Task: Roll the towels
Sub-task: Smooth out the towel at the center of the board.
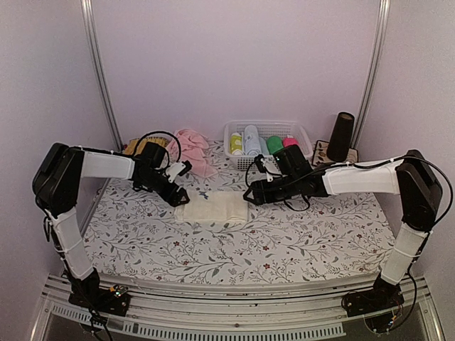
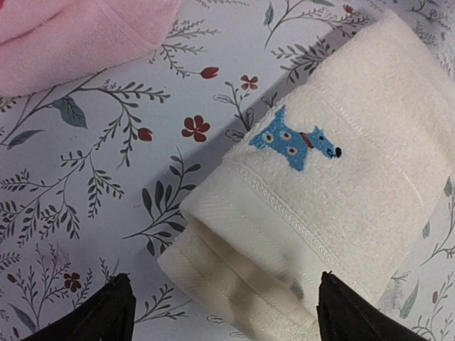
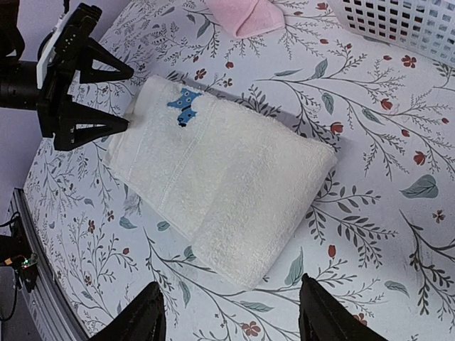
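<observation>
Left fingers (image 1: 176,193) spread wide at the left end of the cream towel (image 1: 213,211); right fingers (image 1: 250,195) spread at its right end. Neither pair pinching anything in the top view. Cream towel mid-counter (image 1: 298,241) as a thick, flattish bundle, folded or partly rolled. Pink towel (image 1: 193,150) crumpled at the back, just beside the white basket (image 1: 302,131) of coloured rolls (image 1: 252,138).

From the left wrist: two dark fingertips (image 2: 117,312) well apart at the bottom edge, straddling the towel's near end; contact impossible to judge. Plush terry pile on the cream towel (image 2: 355,185), crossed by a flat woven band with stitched ridges. Small blue embroidered dog (image 2: 295,142) above that band. Layered edges at the end, loose and slightly splayed.

From the right wrist: right fingers (image 3: 146,320) open, with the rounded end of the cream towel (image 3: 220,170) just ahead of them, ungripped. Soft, squashy cloth, likely to spring loose once let go.

Probably mid-roll on the cream towel, with the pink one not yet begun. For a tidy roll:
- Take both ends at the same layer.
- Keep the two side edges level.
- Press lightly downward while turning, so the pile packs evenly.
- Avoid dragging the bundle across the floral cover.
</observation>
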### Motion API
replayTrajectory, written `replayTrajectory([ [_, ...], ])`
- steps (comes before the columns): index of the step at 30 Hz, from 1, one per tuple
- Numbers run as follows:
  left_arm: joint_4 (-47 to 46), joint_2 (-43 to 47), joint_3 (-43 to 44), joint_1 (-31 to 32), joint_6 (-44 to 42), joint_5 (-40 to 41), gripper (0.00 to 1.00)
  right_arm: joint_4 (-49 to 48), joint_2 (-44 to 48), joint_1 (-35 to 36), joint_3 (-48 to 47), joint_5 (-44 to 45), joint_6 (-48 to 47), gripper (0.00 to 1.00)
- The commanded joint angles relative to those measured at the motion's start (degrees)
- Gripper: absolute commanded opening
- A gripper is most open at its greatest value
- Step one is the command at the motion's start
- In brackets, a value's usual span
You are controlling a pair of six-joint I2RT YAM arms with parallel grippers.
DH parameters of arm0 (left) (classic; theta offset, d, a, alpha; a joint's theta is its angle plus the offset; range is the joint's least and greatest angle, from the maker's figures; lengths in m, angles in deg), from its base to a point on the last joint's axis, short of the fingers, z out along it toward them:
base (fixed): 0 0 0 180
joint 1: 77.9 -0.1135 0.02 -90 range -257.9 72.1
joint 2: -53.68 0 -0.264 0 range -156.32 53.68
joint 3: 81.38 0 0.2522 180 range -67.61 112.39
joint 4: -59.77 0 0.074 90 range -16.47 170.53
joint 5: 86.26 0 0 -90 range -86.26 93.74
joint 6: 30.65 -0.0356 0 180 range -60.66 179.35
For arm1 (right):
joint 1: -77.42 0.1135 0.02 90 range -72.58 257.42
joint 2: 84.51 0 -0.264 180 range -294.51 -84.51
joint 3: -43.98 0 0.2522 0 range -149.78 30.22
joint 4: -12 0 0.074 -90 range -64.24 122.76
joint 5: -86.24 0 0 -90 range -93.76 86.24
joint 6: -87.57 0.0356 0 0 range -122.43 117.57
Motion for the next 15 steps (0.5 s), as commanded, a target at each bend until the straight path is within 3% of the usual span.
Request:
replayTrajectory([
  [1,1.3,-1.8,2.4,0.3,1.2,1.2,0.88,-3.4,2.0,-0.3,1.1,0.5,0.3,0.65],
  [7,2.4,-0.8,2.2,0.1,0.2,-6.2,0.8,-3.8,1.0,-0.3,1.0,0.5,0.3,0.65],
  [15,2.3,-1.0,3.2,0.0,0.8,-10.9,0.78,-3.6,0.7,-0.3,0.8,0.0,0.2,0.65],
])
